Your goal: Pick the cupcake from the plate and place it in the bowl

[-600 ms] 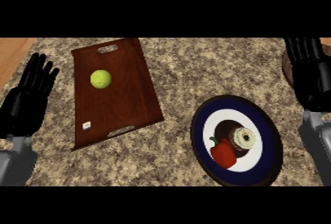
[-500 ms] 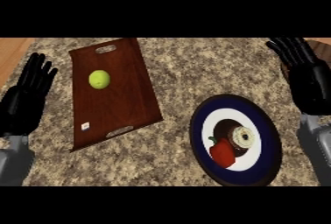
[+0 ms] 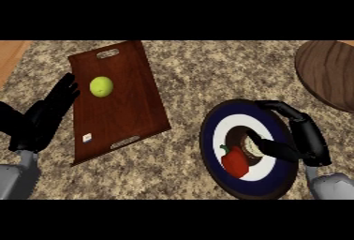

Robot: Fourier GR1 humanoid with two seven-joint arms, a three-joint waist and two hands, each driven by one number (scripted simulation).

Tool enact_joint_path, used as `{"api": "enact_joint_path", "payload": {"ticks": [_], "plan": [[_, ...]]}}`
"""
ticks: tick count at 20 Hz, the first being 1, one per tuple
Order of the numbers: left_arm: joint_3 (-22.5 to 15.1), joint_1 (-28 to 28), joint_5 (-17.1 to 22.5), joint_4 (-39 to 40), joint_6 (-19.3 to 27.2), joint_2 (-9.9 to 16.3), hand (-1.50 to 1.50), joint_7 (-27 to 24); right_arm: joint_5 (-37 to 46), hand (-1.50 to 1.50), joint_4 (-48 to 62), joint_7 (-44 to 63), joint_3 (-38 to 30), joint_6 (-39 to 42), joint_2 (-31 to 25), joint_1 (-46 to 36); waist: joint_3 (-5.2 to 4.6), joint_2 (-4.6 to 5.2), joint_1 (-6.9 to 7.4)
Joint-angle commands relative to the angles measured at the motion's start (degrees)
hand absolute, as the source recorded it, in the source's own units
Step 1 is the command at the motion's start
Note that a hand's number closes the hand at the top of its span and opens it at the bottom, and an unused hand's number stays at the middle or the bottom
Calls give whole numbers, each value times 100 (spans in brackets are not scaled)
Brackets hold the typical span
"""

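The grasping step was in hand. The right hand [image 3: 301, 140] curled over the plate [image 3: 211, 140], thumb and fingers closing about the cupcake [image 3: 243, 138], which sat at the plate's middle beside a red pepper [image 3: 235, 161] (whether the pinch had truly closed I could not tell). The left hand [image 3: 41, 115] rested open beside the wooden tray [image 3: 124, 117]. Next, I judged, came a lift and a carry to the wooden bowl [image 3: 330, 72] at the surface's far right.
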Motion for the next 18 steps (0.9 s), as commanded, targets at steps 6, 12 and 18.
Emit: {"api": "enact_joint_path", "payload": {"ticks": [6, 12, 18], "plan": [[163, -33, -38, -83, -323, 125, 0, 463, 1335, -150, -1952, -12, 548, -798, -33, 1340, 5, -21, 5], [21, -126, -210, 35, -188, -42, 0, 430, 2453, -150, -2904, 2368, 547, -389, -1169, 1148, -14, -26, -46], [112, -128, -140, 34, -381, 5, 0, 392, 2290, -150, -3563, 4625, 633, 1210, -1794, 154, -14, -5, 117]]}}
